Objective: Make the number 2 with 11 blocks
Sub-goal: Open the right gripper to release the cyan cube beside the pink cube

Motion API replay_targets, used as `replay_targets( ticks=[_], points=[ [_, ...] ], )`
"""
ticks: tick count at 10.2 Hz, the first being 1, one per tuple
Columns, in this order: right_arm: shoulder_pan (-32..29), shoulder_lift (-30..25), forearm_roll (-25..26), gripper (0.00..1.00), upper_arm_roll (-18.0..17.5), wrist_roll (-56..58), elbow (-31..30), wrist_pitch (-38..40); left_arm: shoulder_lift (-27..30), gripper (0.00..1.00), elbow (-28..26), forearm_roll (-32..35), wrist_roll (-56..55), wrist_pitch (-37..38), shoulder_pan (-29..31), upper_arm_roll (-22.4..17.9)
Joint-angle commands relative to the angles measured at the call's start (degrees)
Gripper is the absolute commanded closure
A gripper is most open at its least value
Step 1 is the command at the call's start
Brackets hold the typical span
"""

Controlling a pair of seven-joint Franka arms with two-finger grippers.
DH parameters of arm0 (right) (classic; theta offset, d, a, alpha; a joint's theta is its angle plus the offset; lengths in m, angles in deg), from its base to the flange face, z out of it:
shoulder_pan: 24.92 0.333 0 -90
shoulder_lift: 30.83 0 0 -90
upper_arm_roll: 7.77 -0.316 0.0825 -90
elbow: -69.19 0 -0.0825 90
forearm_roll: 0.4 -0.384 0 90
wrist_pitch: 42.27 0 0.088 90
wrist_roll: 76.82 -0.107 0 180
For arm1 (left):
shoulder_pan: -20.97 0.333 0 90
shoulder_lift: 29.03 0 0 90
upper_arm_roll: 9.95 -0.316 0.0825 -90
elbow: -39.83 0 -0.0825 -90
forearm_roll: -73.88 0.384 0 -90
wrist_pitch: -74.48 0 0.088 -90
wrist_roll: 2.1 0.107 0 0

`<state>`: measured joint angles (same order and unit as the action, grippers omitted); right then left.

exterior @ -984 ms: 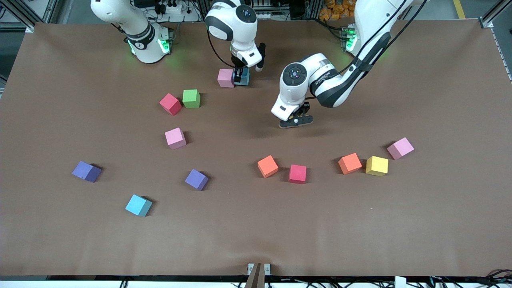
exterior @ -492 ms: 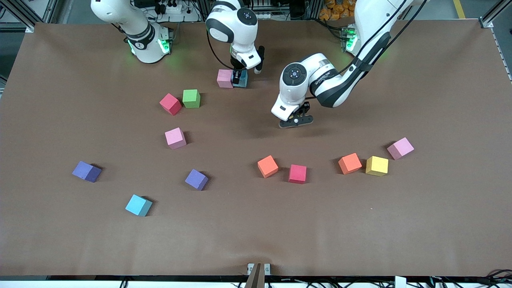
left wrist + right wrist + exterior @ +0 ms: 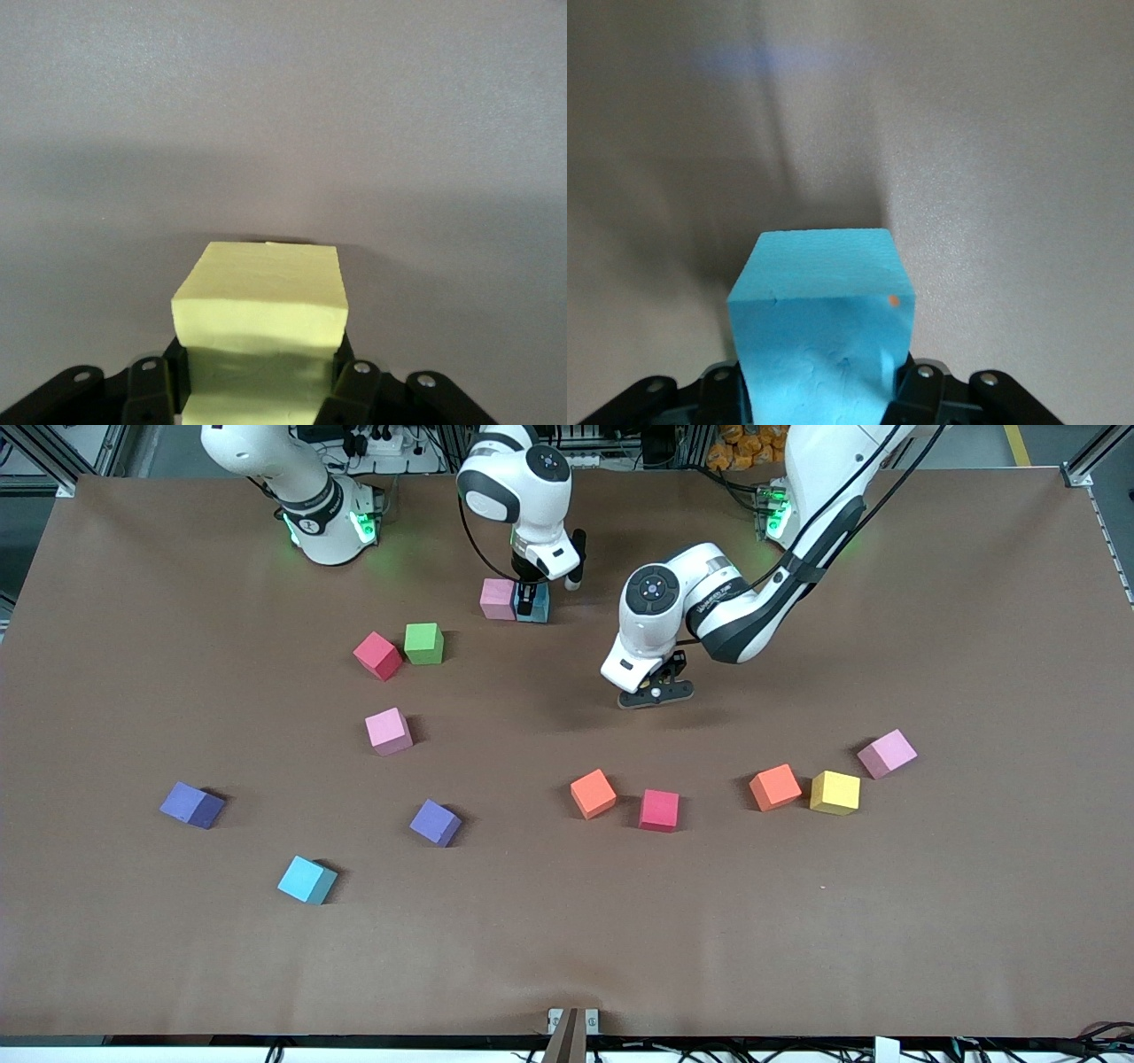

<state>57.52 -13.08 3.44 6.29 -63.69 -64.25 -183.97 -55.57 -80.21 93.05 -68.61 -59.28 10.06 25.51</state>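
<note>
- Blocks lie scattered on the brown bench (image 3: 974, 921); no digit is formed, only one joined pair.
- That pair sits near the robots' bases: a pink block (image 3: 497, 599) with a cyan block (image 3: 535, 604) pressed against its side, toward the left arm's end.
- Right hand (image 3: 529, 595) is down on that cyan block, fingers clamped on it; its wrist view shows the cube (image 3: 819, 323) between the pads, resting on the bench.
- Left hand (image 3: 656, 693) hangs over bare bench near the middle, closed on a yellow block (image 3: 260, 305) seen between its fingers in the wrist view.
- Red block (image 3: 377, 655) and green cube (image 3: 423, 643) touch at a corner, nearer the camera than the pair.
- Another pink block (image 3: 388, 732) lies nearer still.
- Two purple blocks (image 3: 191, 805) (image 3: 435, 822) and a second cyan block (image 3: 306, 880) sit toward the right arm's end.
- An orange block (image 3: 593, 794) and a crimson block (image 3: 659, 810) lie just beside each other mid-bench.
- Toward the left arm's end, an orange block (image 3: 775, 787) and a second yellow block (image 3: 834, 793) sit side by side, a pink block (image 3: 886, 753) near them.
</note>
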Motion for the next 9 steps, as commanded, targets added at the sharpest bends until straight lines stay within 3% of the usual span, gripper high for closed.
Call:
replay_targets(
  ticks=[1,4,8,9],
  points=[
    [1.0,0.4,1.4,0.54,0.4,-1.2,-0.1,-0.6,1.8,1.00,-1.2,1.0,-1.6,0.7,0.5,0.6],
    [1.0,-0.1,1.5,0.47,0.4,-1.2,-0.2,0.0,1.8,1.00,-1.2,1.0,-1.7,0.7,0.5,0.6],
    [0.9,-0.4,1.5,0.03,0.4,-1.3,-0.2,0.2,1.8,1.00,-1.2,1.0,-1.8,0.7,0.5,0.6],
    [0.9,-0.5,1.5,0.00,0.4,-1.2,-0.3,0.2,1.8,1.00,-1.2,1.0,-1.8,0.8,0.5,0.7]
  ],
)
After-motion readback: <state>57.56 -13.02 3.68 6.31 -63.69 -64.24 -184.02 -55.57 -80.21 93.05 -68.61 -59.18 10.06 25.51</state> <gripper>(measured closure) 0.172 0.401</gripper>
